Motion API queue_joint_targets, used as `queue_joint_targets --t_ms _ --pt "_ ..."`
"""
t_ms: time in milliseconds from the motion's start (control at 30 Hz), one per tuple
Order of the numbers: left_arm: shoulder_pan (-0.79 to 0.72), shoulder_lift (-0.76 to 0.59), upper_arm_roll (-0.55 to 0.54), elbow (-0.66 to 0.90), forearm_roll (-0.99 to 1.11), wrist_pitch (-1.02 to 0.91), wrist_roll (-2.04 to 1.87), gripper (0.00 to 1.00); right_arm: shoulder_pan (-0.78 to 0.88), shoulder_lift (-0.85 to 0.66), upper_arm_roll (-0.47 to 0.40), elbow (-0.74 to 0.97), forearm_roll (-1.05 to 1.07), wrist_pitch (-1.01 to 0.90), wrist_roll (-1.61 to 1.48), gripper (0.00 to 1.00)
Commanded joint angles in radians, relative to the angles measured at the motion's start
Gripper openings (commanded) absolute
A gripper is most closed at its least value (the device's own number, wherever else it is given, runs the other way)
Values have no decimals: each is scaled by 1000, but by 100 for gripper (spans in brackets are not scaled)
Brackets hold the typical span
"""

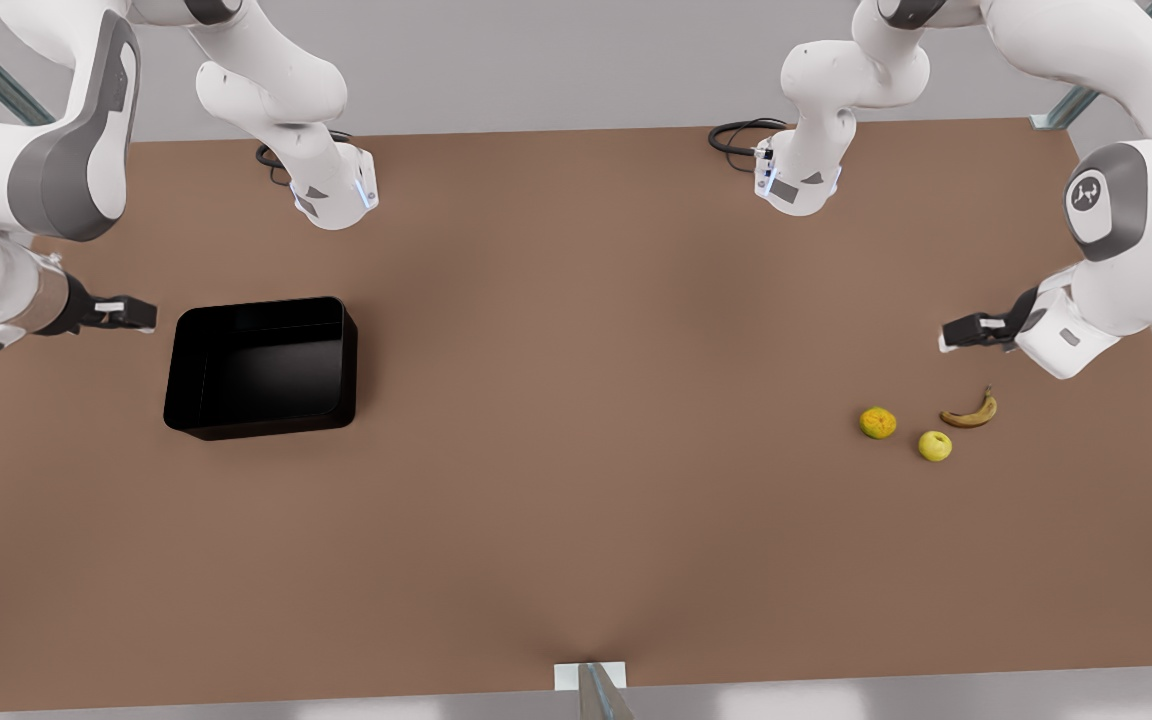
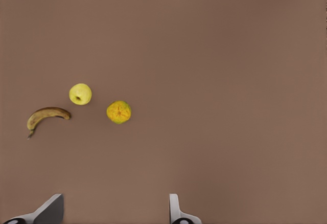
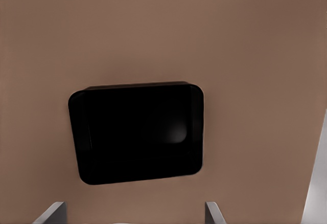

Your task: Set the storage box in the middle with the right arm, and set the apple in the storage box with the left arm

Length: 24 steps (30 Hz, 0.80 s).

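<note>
Both my arms wait up high, fingers spread wide, holding nothing.

My right gripper (image 1: 141,315) hangs beside the storage box (image 1: 261,366); my left gripper (image 1: 956,332) hangs near the apple (image 1: 934,446).

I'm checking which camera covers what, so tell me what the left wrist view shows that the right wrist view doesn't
Left wrist view alone: the apple, an orange fruit and a banana, lying apart from each other ahead of the open left tool. Right wrist view alone: the black storage box, with nothing in it, ahead of the open right tool. Both share the bare brown table, and neither tool holds anything.
</note>
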<state>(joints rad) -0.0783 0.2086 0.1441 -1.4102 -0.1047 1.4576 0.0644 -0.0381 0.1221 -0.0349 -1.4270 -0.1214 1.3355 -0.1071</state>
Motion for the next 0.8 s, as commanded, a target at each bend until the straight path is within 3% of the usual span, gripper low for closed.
queue_joint_targets --t_ms 0,100,167,367,567,767 --pt "0 -1 0 0 0 40 43 100 0 -1 0 0 0 47 -52 100" --pt "0 -1 2 0 0 33 43 100 1 103 -14 3 -20 25 -55 100" --pt "0 -1 2 0 0 33 43 100 -5 165 -88 -38 -53 57 -69 100" --pt "0 2 14 0 2 -2 41 100 -71 97 -215 -449 -11 560 -246 100" --pt "0 6 15 -1 2 -10 41 100 -69 131 -250 -716 16 939 -247 100" --pt "0 11 17 -1 2 -11 41 100 -77 214 -272 -745 16 965 -247 100"
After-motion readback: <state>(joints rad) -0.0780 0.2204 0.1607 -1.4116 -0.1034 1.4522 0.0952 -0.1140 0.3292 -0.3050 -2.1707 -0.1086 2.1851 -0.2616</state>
